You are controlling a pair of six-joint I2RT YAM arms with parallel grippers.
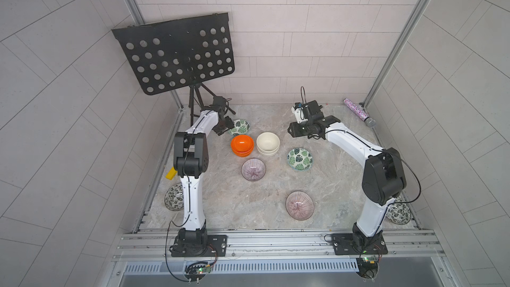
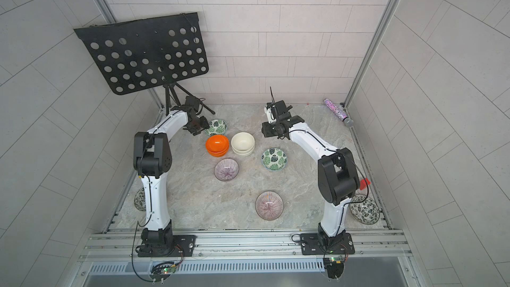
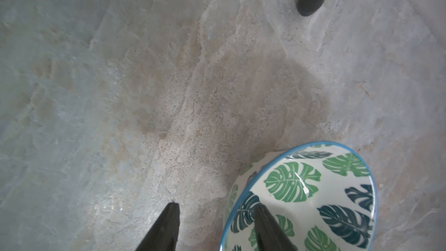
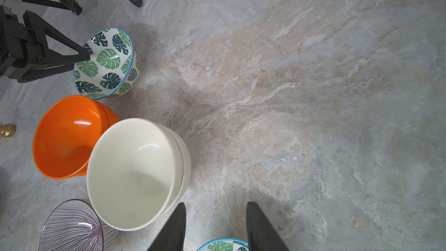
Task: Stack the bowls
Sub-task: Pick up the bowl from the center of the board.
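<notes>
Stone-grey, marbled, the surface (image 1: 220, 202) carried ten bowls for two arms to stack. At the left, the left tool (image 3: 215, 206) stood astride the rim of a green-leaf bowl (image 3: 313, 201), one finger inside and one outside. Its jaws were apart and the wall was not yet pinched. That bowl sat toward the back of the surface, just behind the orange stack (image 1: 242, 146).

The step in hand looked to be this pick. Done well, it called for a square pinch on the rim and a straight lift clear of the orange pair. A level, centred descent into the second green-leaf bowl (image 1: 300, 159) farther right would follow. The right tool (image 4: 216, 204) hung released and empty near the cream stack (image 1: 268, 144).

The count: two orange bowls nested, two cream nested, two green-leaf well apart and two purple-striped bowls (image 1: 253, 169) apart. Two dark-patterned bowls (image 1: 174, 197) sat in the near corners, each partly hidden by an arm.
</notes>
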